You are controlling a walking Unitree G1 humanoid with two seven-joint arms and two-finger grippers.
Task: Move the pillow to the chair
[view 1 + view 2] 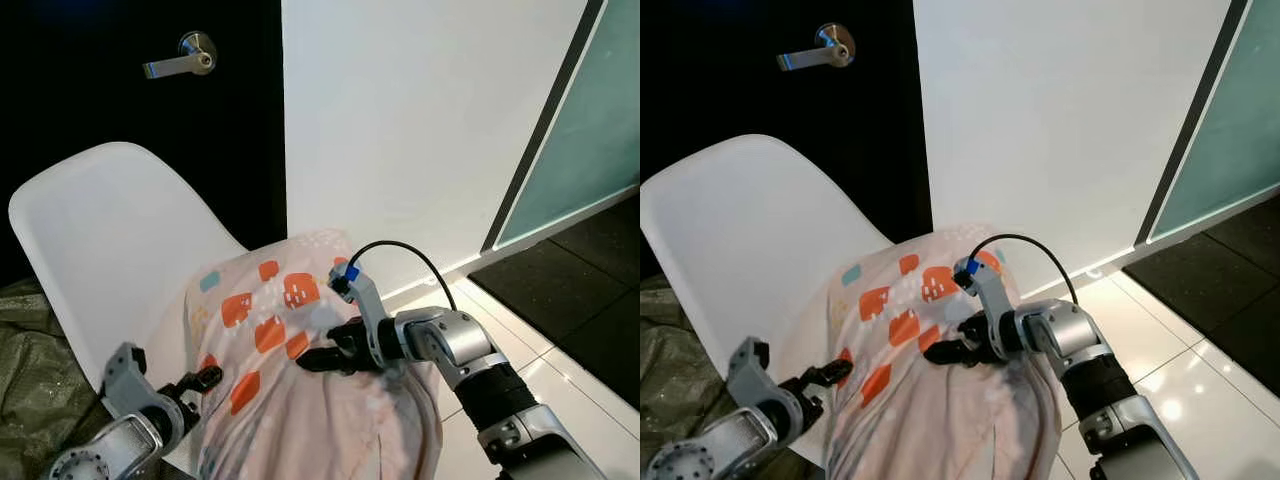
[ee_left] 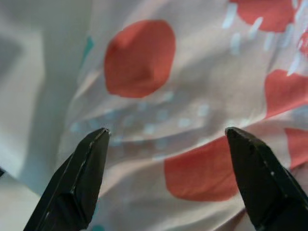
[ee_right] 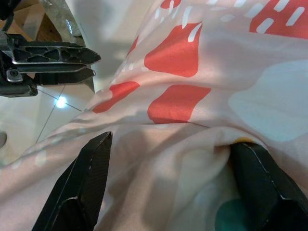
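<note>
Pillow [image 1: 290, 370] lies on white chair [image 1: 100, 240] seat, lower centre of frame | long axis runs upper centre to bottom edge, near end overhanging | progress: placement judged nearly complete, release pending | my right end effector [image 1: 335, 358] wide, pressed into fabric | my left end effector [image 1: 200, 380] open beside the pillow's edge.

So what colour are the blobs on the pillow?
Orange-red on the pale pink pillow, clearest in the left wrist view.

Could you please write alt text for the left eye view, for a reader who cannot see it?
A pink pillow with orange patches lies on a white chair, the right tool pressing on its top and the left tool at its side, both open. Behind stand a dark door with a lever handle and a white wall.
</note>
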